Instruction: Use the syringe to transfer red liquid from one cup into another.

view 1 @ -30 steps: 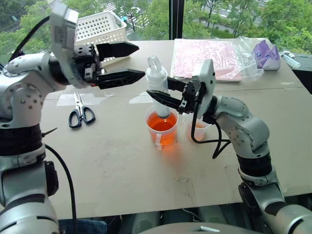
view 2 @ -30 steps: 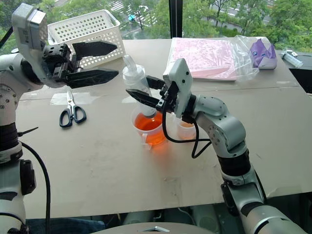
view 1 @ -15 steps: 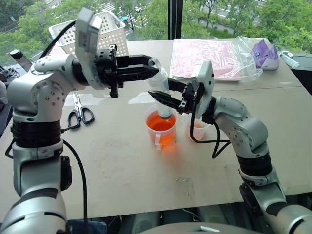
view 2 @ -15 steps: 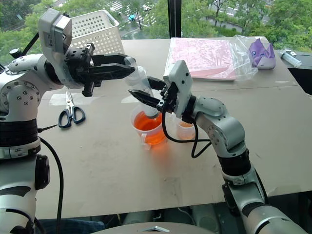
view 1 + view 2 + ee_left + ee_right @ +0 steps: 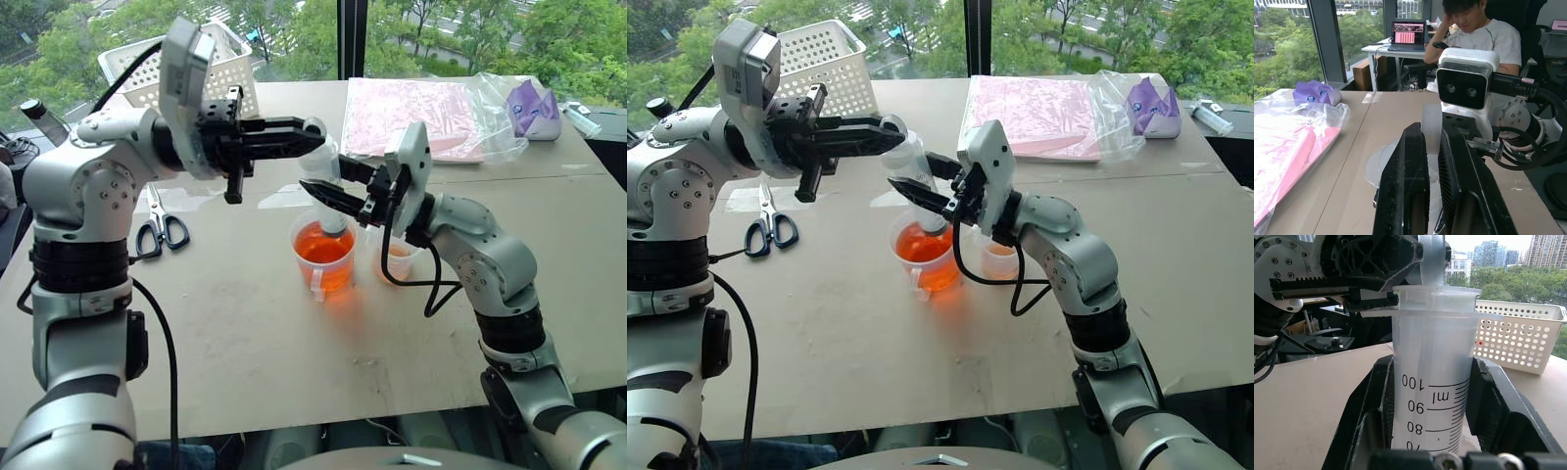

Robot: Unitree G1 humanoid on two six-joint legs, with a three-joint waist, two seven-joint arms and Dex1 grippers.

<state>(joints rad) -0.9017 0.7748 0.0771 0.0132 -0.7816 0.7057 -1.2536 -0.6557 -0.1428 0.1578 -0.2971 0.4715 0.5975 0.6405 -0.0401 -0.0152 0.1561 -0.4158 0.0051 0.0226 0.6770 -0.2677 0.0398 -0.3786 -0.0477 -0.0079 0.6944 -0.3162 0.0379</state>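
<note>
The right gripper (image 5: 328, 188) clamps the syringe (image 5: 324, 181) barrel upright over the handled cup (image 5: 323, 257) of red liquid (image 5: 322, 245). The left gripper (image 5: 315, 134) is pinched on the plunger top. The smaller cup (image 5: 396, 260) sits at three o'clock, just beside.

Silver-grey arms with rounded jointed housings, visible screws and black ribbed bands. Black cables loop beside each forearm. Pale boxy wrist camera modules. Left gripper (image 5: 309, 134) and right gripper (image 5: 315, 177): black tapered fingers, toothed racks.
</note>
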